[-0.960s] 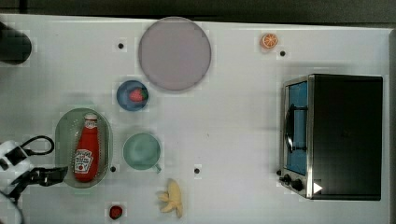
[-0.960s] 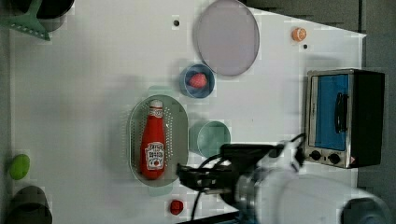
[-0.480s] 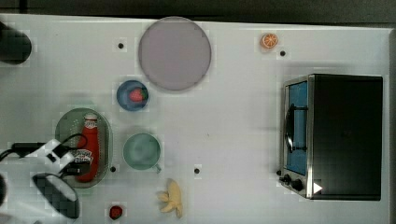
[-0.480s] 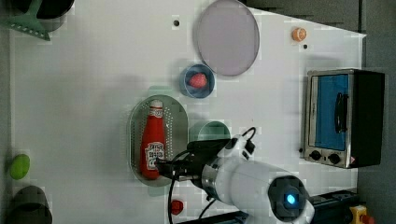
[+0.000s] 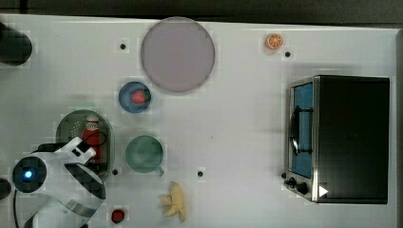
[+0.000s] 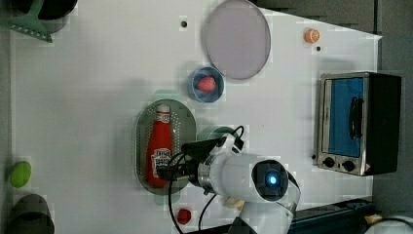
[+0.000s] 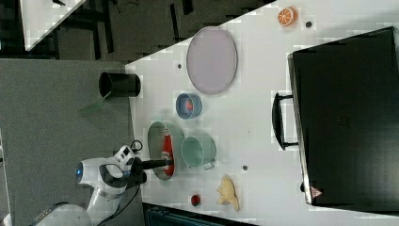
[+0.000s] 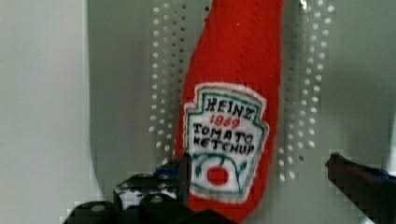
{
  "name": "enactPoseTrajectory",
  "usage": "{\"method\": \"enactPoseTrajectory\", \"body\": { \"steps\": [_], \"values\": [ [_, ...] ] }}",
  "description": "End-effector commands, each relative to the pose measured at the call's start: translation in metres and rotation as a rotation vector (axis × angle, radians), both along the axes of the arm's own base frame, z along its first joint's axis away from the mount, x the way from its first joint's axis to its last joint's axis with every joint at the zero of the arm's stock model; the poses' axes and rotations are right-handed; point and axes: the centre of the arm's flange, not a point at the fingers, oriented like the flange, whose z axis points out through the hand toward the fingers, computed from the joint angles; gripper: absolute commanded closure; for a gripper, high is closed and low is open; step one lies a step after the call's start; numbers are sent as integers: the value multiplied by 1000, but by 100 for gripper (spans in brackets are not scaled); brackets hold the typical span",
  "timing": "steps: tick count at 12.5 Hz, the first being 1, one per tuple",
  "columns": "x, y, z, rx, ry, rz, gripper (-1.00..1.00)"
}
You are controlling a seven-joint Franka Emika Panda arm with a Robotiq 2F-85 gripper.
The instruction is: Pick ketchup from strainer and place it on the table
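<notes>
Ketchup [image 6: 159,148] lies flat inside the strainer [image 6: 185,122], cap twd the blue bowl in the left view, base twd the arm. In the wrist view the red bottle [image 8: 233,93] w/ its white Heinz tomato ketchup label rests on the strainer's perforated bottom [image 8: 163,93]. Gripper [image 8: 261,170] is spread wide, one finger each side of the bottle's base end; fingertips [image 8: 182,168] sit near the label but contact can't be confirmed, nothing pinched. In the left view the gripper [image 6: 170,168] hangs over the bottle's lower half, w/ the white arm behind it. Top view: the arm covers much of the strainer [image 5: 66,126], w/ only the cap end of the ketchup [image 5: 91,128] showing. Right view: gripper [image 7: 164,162] reaches into the strainer [image 7: 155,134] above the ketchup [image 7: 165,146]. Just beside the strainer, on the white table [image 5: 237,118], stands a green cup [image 5: 144,153]; a blue bowl [image 5: 134,97] w/ a strawberry [image 5: 139,97] sits near, then a big grey round plate [image 5: 177,54]. Small red round object [image 5: 118,215] and a banana [image 5: 175,201] lie near the table edge by the arm. Toaster oven [image 5: 340,137] is well apart at the top view's right, an orange slice [image 5: 273,41] above and slightly left of it.
</notes>
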Motion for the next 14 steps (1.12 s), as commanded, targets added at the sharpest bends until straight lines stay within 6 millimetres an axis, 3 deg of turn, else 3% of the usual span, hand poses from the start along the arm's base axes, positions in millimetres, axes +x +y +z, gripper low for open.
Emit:
{"method": "enactPoseTrajectory", "body": {
  "steps": [1,8,9,12,14],
  "values": [
    [13,6,-1,50,-27,-97,-100],
    [26,15,-52,35,14,-149,-100],
    [25,15,-54,29,14,-146,-91],
    [25,19,-48,37,2,-143,-21],
    [28,21,-36,32,-17,-137,-19]
  ]
}}
